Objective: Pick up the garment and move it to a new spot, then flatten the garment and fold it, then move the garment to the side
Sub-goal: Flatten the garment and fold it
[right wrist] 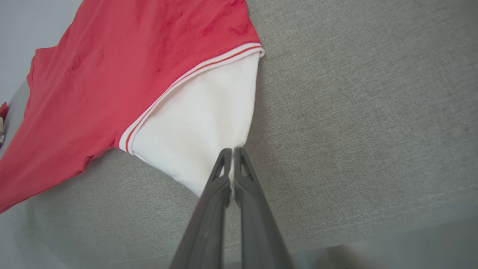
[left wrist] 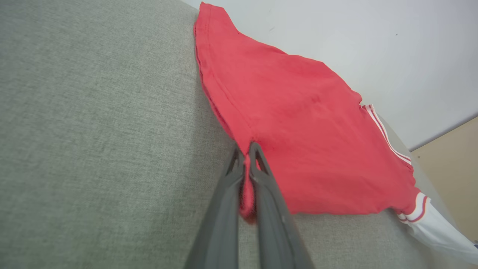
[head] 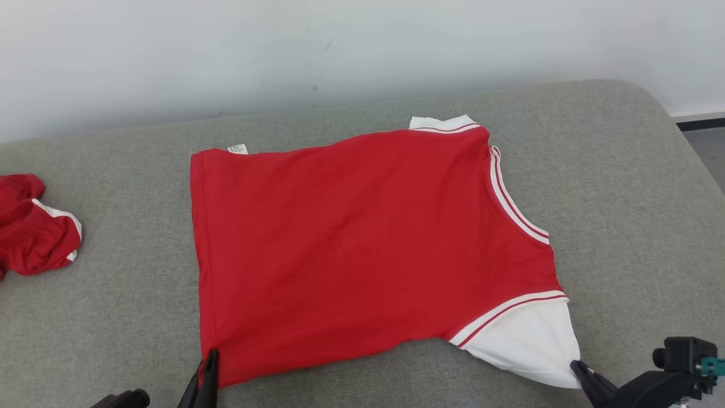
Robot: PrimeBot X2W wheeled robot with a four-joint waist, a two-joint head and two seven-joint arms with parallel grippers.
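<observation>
Evidently mid-flattening, the shirt (head: 362,249) lies spread on the grey cushion (head: 623,187), the left gripper (head: 212,357) with jaws clamped on its red corner (head: 226,368), the right gripper (head: 576,366) with jaws closed on the white sleeve (head: 527,340); next, probably, pull the near edge flat, lay it down and let go.

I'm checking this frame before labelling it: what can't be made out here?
Head view: the second red garment runs off the left edge.
Head view: the label at the red shirt's far edge is too small to read.
Head view: the far white sleeve is mostly hidden behind the shirt's body.
Left wrist view: the shirt corner inside the left pincer is blurred and pinched out of sight.
</observation>
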